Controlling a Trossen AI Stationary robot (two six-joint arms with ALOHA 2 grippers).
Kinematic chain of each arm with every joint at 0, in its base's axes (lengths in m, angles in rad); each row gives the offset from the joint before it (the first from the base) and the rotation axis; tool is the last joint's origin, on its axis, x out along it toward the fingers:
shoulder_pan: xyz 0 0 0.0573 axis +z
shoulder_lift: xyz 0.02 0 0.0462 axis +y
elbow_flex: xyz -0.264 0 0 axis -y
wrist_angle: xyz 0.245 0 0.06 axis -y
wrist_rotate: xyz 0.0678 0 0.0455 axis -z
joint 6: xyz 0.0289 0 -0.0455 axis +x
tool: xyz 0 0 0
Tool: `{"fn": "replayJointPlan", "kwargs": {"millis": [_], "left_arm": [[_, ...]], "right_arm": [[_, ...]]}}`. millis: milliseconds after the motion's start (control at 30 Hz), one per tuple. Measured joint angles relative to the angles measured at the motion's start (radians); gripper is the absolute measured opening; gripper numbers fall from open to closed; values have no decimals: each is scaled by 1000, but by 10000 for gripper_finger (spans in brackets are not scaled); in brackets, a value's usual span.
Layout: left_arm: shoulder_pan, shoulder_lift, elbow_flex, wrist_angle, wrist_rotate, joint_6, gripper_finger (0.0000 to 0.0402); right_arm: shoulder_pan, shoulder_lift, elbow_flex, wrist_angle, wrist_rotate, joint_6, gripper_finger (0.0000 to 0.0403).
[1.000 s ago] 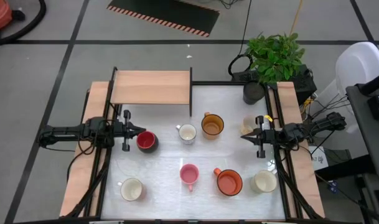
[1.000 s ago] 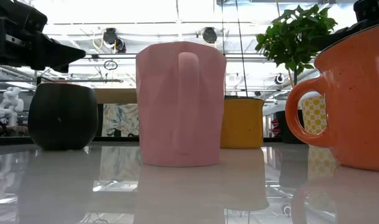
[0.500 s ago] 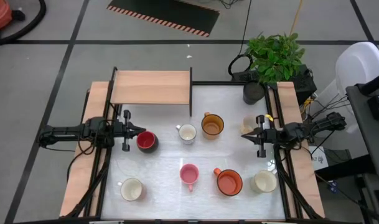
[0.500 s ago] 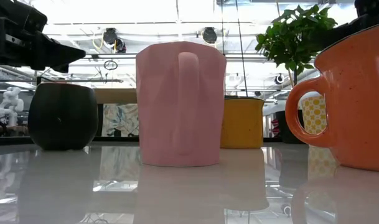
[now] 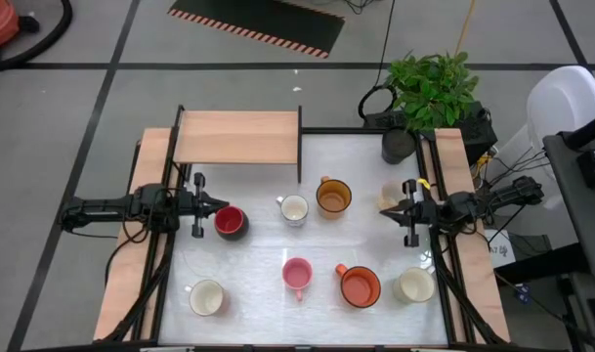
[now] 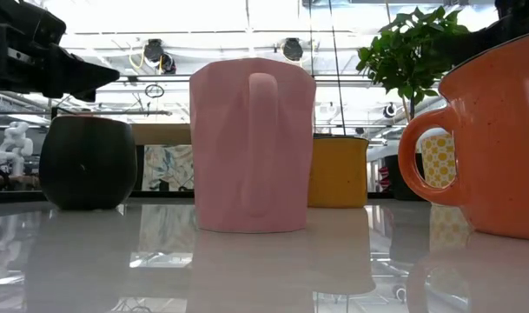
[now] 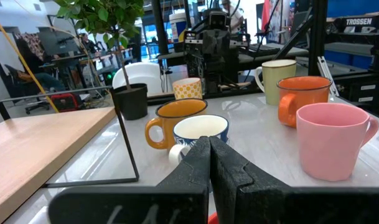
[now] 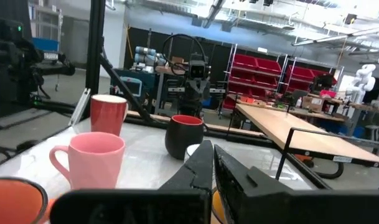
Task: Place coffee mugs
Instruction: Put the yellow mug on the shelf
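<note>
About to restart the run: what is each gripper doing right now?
Left gripper: closed, empty, beside the dark mug with red inside.
Right gripper: closed, empty.

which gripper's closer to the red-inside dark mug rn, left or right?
Left. The left gripper, shut, sits right beside the dark mug. The right gripper, also shut, waits across the table, past the small white mug and amber mug.
</note>
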Motion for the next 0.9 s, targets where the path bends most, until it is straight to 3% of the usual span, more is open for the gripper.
{"fn": "replayJointPlan", "kwargs": {"millis": [300,633,900], "left_arm": [[0,0,0,2,0,0,4],[0,0,0,11,0,0,4],[0,0,0,11,0,0,4]], "right_arm": [[0,104,194,3,168,-34,0],[0,358,506,-150,149,-32,0],[0,482,727,-221,129,-23,0]]}}
